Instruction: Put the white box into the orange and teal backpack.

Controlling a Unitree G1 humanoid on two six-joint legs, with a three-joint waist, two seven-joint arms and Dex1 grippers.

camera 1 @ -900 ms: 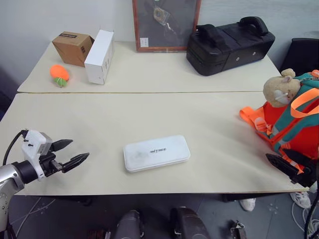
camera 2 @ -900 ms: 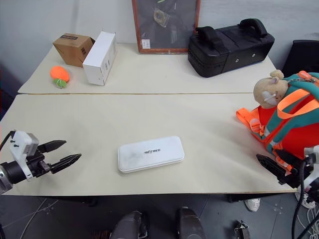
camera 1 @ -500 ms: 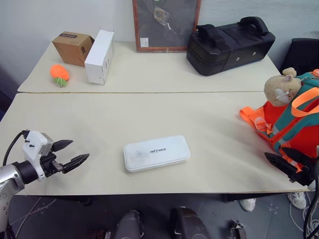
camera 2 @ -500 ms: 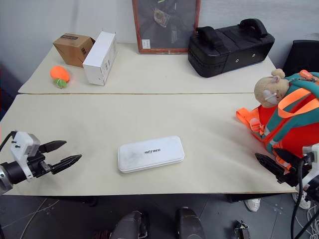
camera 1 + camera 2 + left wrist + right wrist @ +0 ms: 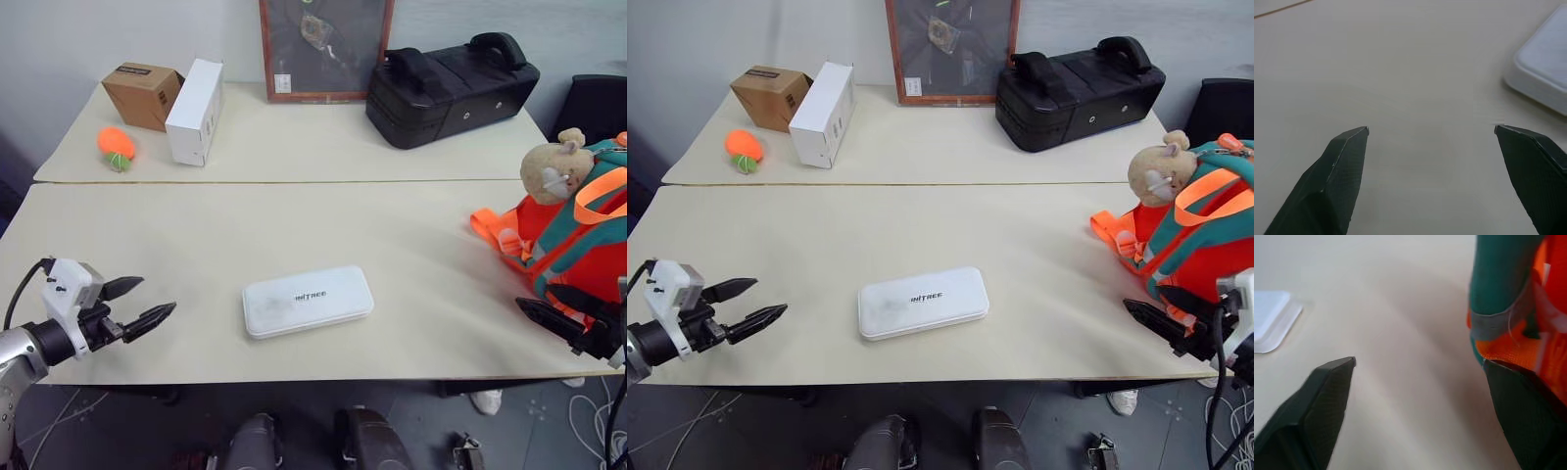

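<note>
Right gripper [image 5: 1154, 321] edged left along orange and teal backpack [image 5: 1200, 240], lower right, claw released | left gripper [image 5: 140, 302] unmoved, lower left, released | white box [image 5: 309, 301] lower centre on table [image 5: 294, 215], untouched.

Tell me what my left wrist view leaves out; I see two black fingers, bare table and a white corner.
Observer: That corner belongs to the white box, lying flat near the table's front edge, touched by neither claw.
Operator: Give me the target.
Observer: The orange and teal backpack stands at the table's right end, a tan plush bear on top.
Operator: Report the other arm.
Observer: The right claw is open, low beside the backpack's base.
Operator: List the clutter.
Observer: A black bag, a brown cardboard box and a white carton sit on the far table.
</note>
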